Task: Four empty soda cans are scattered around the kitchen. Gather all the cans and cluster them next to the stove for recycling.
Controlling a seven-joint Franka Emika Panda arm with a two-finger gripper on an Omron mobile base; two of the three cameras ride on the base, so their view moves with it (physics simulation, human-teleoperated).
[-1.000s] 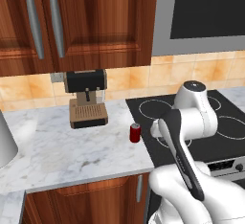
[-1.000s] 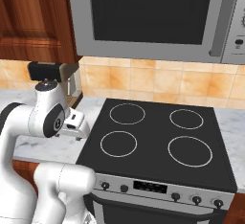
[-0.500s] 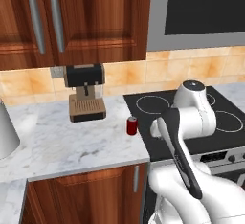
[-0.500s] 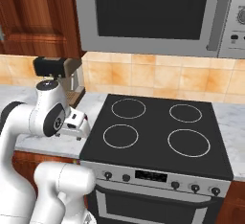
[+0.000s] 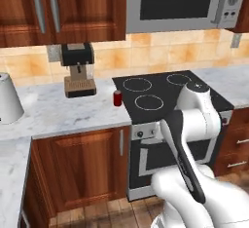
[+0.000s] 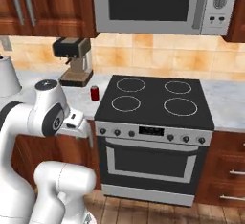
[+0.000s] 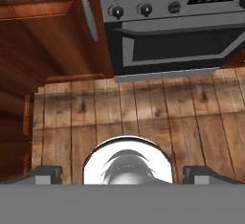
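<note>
One small red soda can (image 5: 117,98) (image 6: 94,93) stands upright on the marble counter, close to the left edge of the stove (image 5: 168,94) (image 6: 154,104). The stove is a black glass cooktop with white ring outlines and a steel front with knobs. My gripper (image 7: 123,174) hangs in front of the lower cabinets, well below and short of the can, pointing down at the wooden floor. Its two fingertips (image 7: 46,173) stand far apart with nothing between them, so it is open. In the hand view the stove front (image 7: 172,7) with its knobs and the oven door lie at the top.
A coffee machine (image 5: 79,75) (image 6: 74,66) stands on the counter left of the can, and a white cone-shaped vessel (image 5: 9,98) (image 6: 6,76) farther left. A steel microwave (image 5: 182,3) (image 6: 162,5) hangs above the stove. Wooden cabinet doors (image 5: 80,168) and plank floor (image 7: 143,108) lie below.
The base has backed away from the counter, so both base views now take in more of the kitchen. The can keeps its place beside the stove. The gripper stays open.
</note>
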